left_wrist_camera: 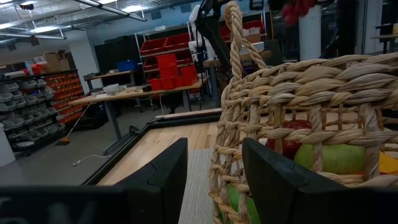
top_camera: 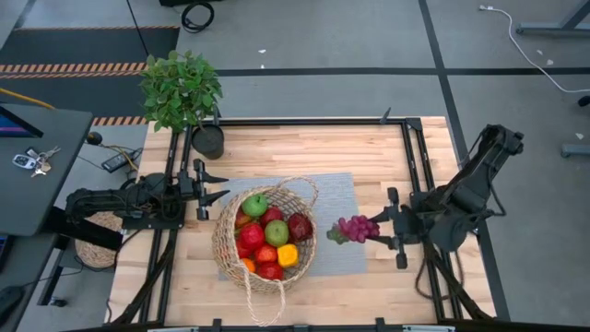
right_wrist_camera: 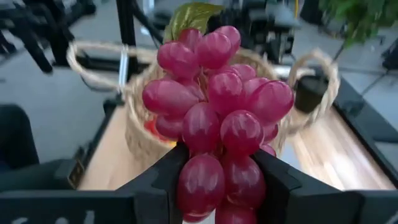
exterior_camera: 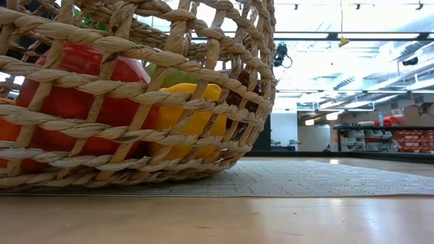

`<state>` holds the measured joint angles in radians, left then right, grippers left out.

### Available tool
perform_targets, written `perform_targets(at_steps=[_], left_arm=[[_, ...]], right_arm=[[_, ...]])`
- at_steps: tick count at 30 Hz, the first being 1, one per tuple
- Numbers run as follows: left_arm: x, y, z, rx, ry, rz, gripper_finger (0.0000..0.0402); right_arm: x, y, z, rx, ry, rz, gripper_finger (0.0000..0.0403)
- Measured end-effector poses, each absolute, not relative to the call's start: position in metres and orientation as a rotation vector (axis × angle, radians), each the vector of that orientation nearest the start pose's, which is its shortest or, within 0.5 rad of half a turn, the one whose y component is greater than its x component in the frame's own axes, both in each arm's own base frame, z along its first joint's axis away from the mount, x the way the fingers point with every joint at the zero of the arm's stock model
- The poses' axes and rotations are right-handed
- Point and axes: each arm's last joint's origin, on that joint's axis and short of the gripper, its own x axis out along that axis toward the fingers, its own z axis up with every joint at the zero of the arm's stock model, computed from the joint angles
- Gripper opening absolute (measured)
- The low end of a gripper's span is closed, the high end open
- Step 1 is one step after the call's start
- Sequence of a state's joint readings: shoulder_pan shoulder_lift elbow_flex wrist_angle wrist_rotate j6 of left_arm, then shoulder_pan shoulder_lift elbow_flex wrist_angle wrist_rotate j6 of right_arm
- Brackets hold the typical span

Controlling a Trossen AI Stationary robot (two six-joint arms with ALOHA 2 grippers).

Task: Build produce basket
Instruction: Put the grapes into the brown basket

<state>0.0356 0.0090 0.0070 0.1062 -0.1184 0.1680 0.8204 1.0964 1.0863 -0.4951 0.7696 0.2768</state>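
The tan wicker basket (top_camera: 221, 242) stands on a grey mat (top_camera: 336, 198) at the table's middle. It holds produce: green apples (top_camera: 255, 204), red apples (top_camera: 300, 226), a yellow pepper (top_camera: 288, 255) and more. My left gripper (top_camera: 221, 185) is open and empty, just off the basket's far-left wall (left_wrist_camera: 323, 99). My right gripper (top_camera: 371, 230) is to the right of the basket, shut on a bunch of purple grapes (top_camera: 356, 228). The bunch's green leaf (right_wrist_camera: 193, 14) points toward the basket (right_wrist_camera: 140, 130). My right gripper pinches the grape bunch between its two fingers (right_wrist_camera: 163, 177), at the end of the bunch nearest the wrist (right_wrist_camera: 202, 180). The fingers come level from the table's right side. The bunch sticks out ahead of them toward the basket, lifted clear above the mat's right edge.
A leafy potted plant (top_camera: 182, 88) in a black pot (top_camera: 208, 141) stands at the table's far-left corner. Black frame rails (top_camera: 410, 157) run along the table's sides. Bare wood (top_camera: 304, 143) lies beyond the mat. A side desk with keys (top_camera: 28, 159) is off to the left.
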Motion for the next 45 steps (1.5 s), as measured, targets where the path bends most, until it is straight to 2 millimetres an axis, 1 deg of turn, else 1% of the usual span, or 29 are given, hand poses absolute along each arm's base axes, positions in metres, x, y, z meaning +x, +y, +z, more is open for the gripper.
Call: perform_targets(at_steps=[3,6,14,26,31,35,40,43,45], left_arm=[[0.097,0.007,0.175,0.163,-0.091,0.162,0.016],[0.097,0.007,0.175,0.163,-0.091,0.162,0.016],[0.097,0.007,0.175,0.163,-0.091,0.162,0.016],[0.097,0.007,0.175,0.163,-0.091,0.162,0.016],[0.097,0.007,0.175,0.163,-0.09,0.162,0.016],[0.097,0.007,0.175,0.163,-0.09,0.162,0.016],[0.097,0.007,0.175,0.163,-0.09,0.162,0.016],[0.097,0.007,0.175,0.163,-0.091,0.162,0.016],[0.097,0.007,0.175,0.163,-0.091,0.162,0.016]], right_arm=[[0.165,0.148,0.361,-0.107,0.301,0.021,0.0144],[0.165,0.148,0.365,-0.15,0.276,0.031,0.0144],[0.171,0.144,0.372,-0.242,0.207,-0.038,0.0142],[0.18,0.134,0.374,-0.387,0.209,-0.08,0.0142],[0.184,0.131,0.373,-0.385,0.216,-0.092,0.0142],[0.194,0.136,0.365,-0.44,0.244,-0.115,0.0142],[0.221,0.153,0.345,-0.576,0.278,-0.214,0.0142],[0.237,0.167,0.339,-0.618,0.232,-0.206,0.0142],[0.246,0.176,0.337,-0.633,0.179,-0.168,0.0142]])
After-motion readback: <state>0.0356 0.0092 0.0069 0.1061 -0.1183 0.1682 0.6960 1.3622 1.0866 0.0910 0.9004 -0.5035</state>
